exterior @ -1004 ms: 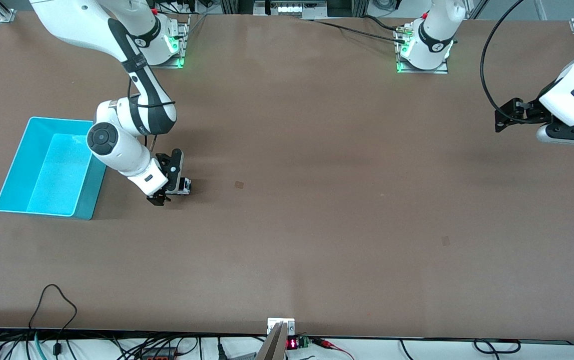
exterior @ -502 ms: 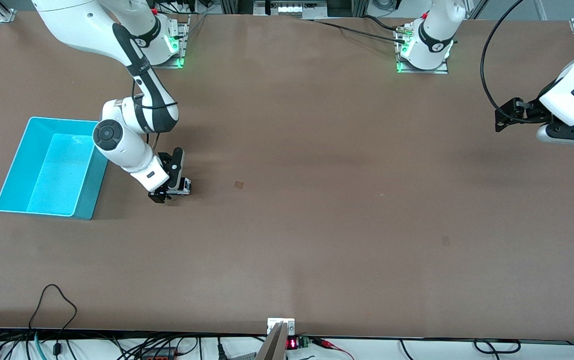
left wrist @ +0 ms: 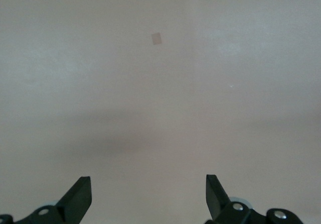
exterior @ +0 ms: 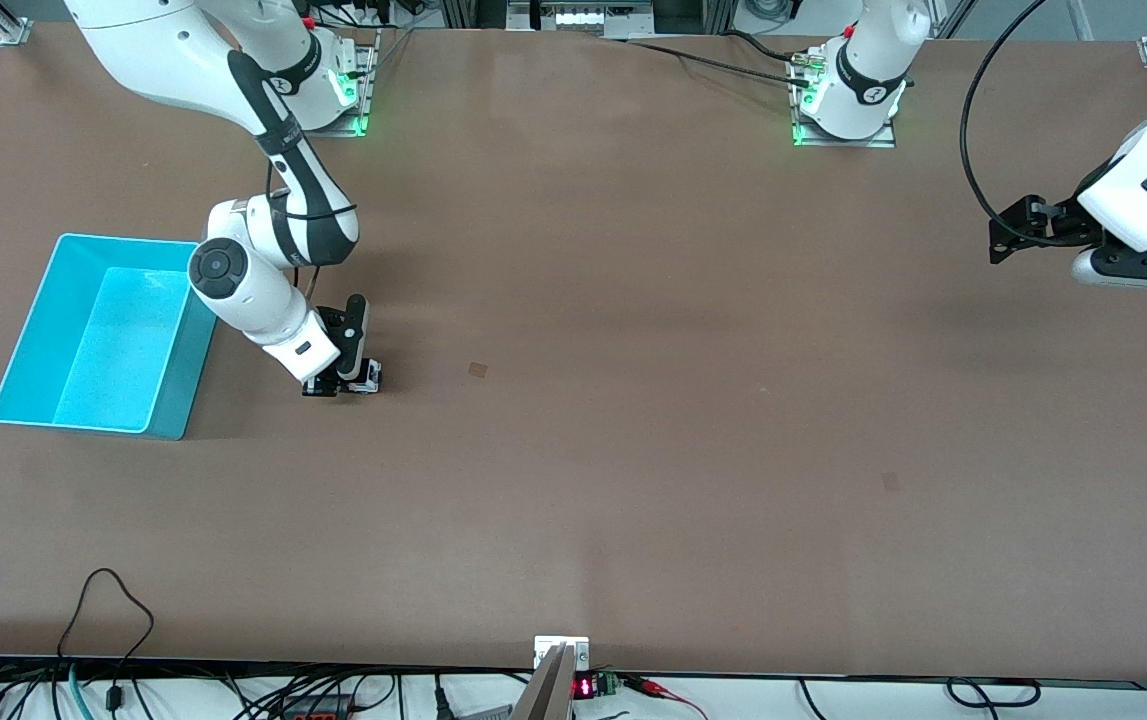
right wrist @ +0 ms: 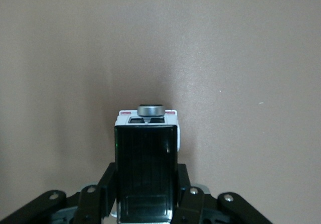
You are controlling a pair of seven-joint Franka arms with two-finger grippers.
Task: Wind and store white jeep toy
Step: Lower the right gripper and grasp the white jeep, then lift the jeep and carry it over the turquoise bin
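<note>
The white jeep toy [exterior: 369, 375] stands on the brown table beside the cyan bin [exterior: 21, 340], on the side toward the left arm's end. My right gripper [exterior: 338, 383] is down at the table, shut on the jeep. In the right wrist view the jeep [right wrist: 146, 148] shows its black roof panel and a grey round knob at one end. The right gripper [right wrist: 146, 186] has a finger [right wrist: 104, 184] against each of its sides. My left gripper [exterior: 1008, 232] waits open and empty above the table at the left arm's end; it also shows in the left wrist view [left wrist: 146, 194].
The cyan bin holds nothing. Small tape marks lie on the table, one [exterior: 478, 369] near the jeep and one [exterior: 890, 481] nearer the front camera. Cables run along the table's front edge [exterior: 113, 600].
My right arm's wrist has shifted a little toward the jeep and its fingers have drawn in around it. The jeep and the left arm have not moved.
</note>
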